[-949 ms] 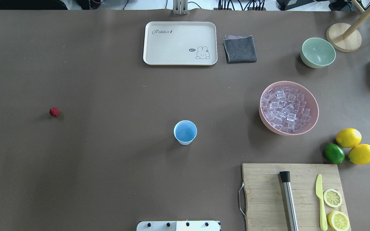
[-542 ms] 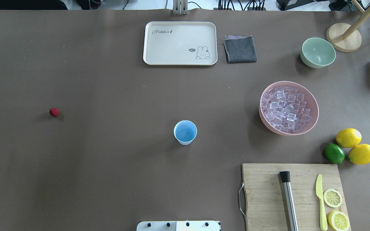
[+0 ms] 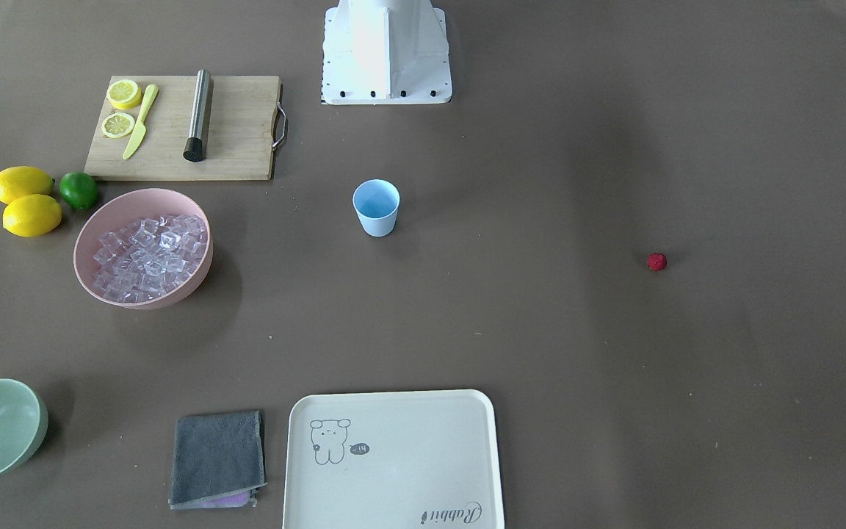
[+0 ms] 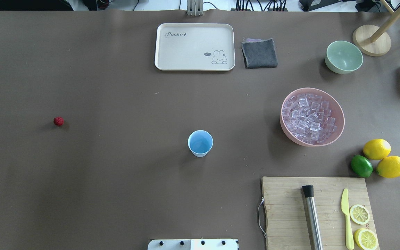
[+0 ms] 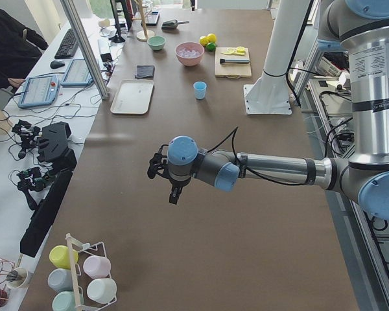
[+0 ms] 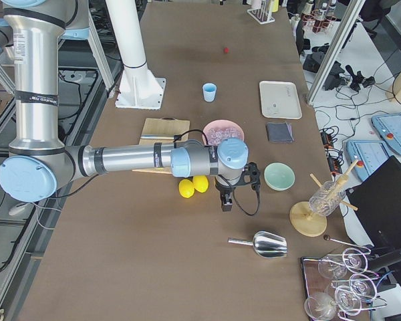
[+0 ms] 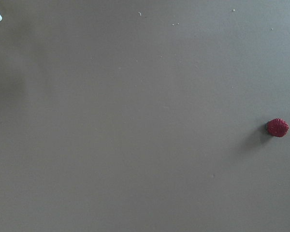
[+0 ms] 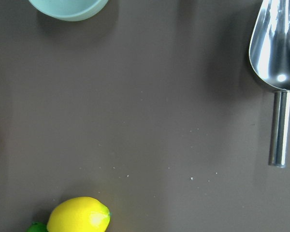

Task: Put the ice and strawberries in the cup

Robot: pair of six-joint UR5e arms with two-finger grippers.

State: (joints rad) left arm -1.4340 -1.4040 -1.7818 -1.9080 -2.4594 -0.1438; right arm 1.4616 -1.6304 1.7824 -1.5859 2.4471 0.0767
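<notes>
I cannot tell how wide my left gripper [image 5: 174, 196] or my right gripper [image 6: 226, 198] stands; both hang fingers-down above the brown table [image 4: 116, 173]. The small round red strawberry [image 7: 278, 127] lies well off to one side of my left jaws, near the edge of that wrist's view; it is too round to show a long axis, and bare table surrounds it. The light blue tapered plastic cup [image 4: 200, 143] stands upright, mouth up, only its blue floor showing inside; it is well apart from both grippers. The clear ice cubes [image 4: 307, 118] heap every which way in the wide pink bowl [image 4: 340, 116], beyond my right jaws, past the yellow lemons [image 6: 186, 188]. Under my right jaws lies bare table, between the pale green bowl [image 8: 70, 7], one lemon and the steel scoop [image 8: 279, 58].
</notes>
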